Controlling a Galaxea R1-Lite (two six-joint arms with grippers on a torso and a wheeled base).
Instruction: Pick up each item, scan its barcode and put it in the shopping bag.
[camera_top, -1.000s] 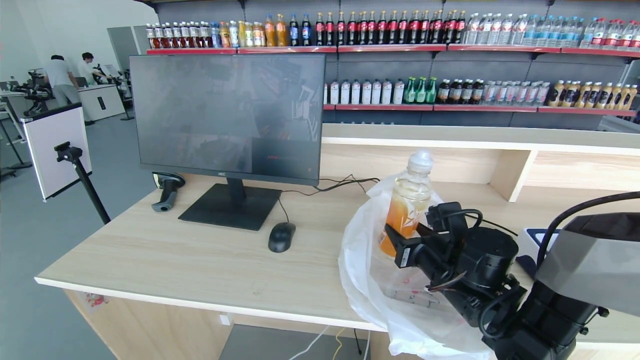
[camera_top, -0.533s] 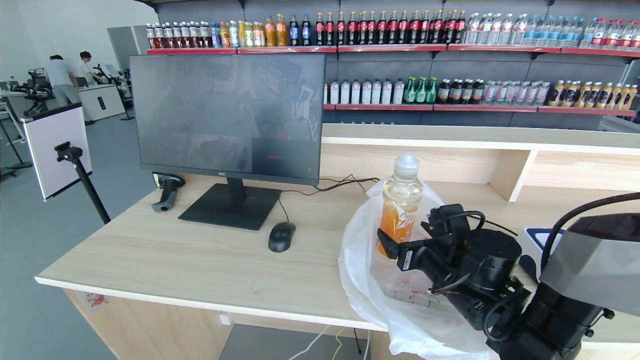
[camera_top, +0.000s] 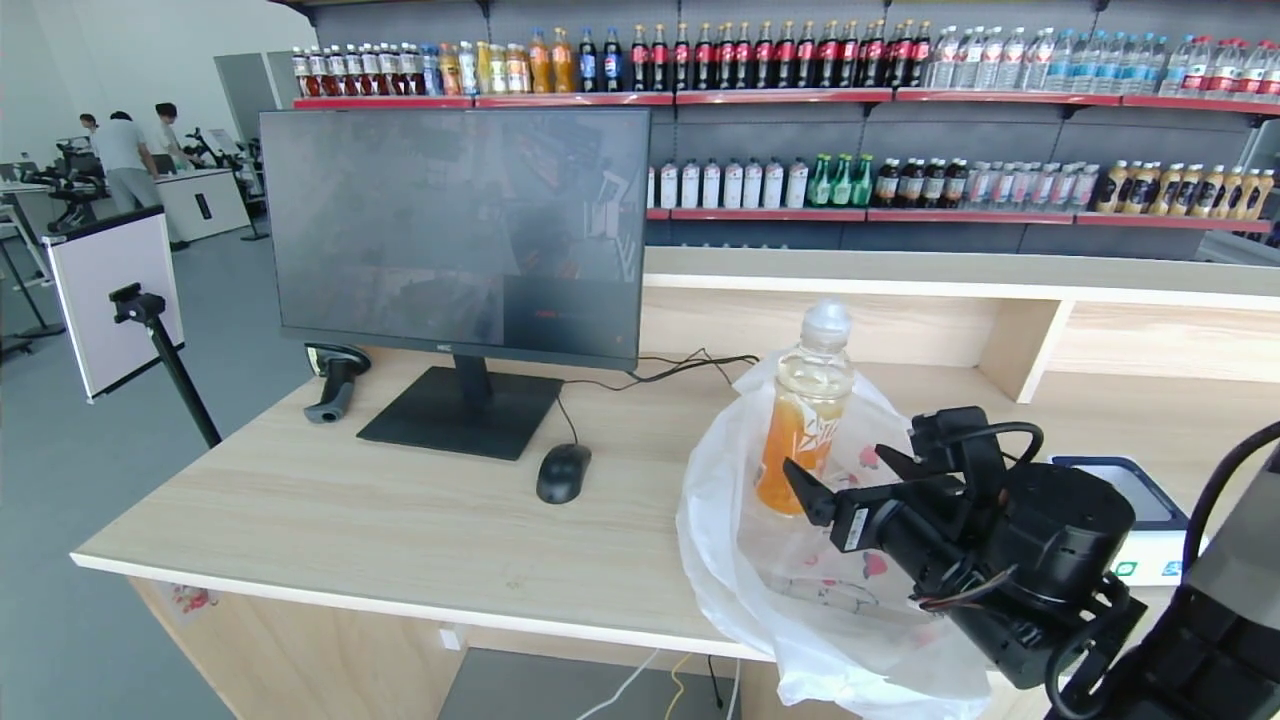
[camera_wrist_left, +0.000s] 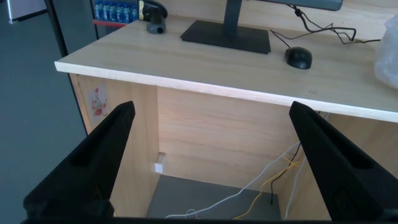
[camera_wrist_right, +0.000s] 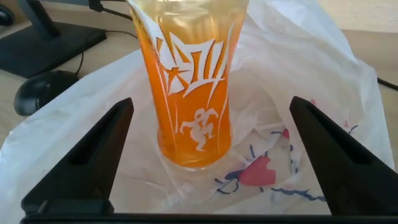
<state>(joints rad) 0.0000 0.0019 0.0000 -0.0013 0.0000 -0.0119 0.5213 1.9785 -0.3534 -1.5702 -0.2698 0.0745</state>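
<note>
The bottle (camera_top: 805, 420) stands upright inside the bag (camera_top: 720, 545) on the counter (camera_top: 350, 520), its cap well above the bag's rim. The right tool (camera_top: 838, 468) sits at the bag's right side, just beside the bottle. Its fingers are spread wide, and the bottle is in line with the gap but touches neither finger. I judge the bottle set down and released. It rests on its own base and needs no hold, and the wide spread lets the tool back off without tipping it or snagging the thin plastic. The bag slumps open, mouth up, so goods can go in from above. The scanner (camera_top: 1130, 500) lies just right of the bag, which keeps the move from scan to bag short. The left tool (camera_wrist_left: 211, 109), fingers apart and empty, hangs left of the bag, in front of the counter's edge, probably to stay clear.
</note>
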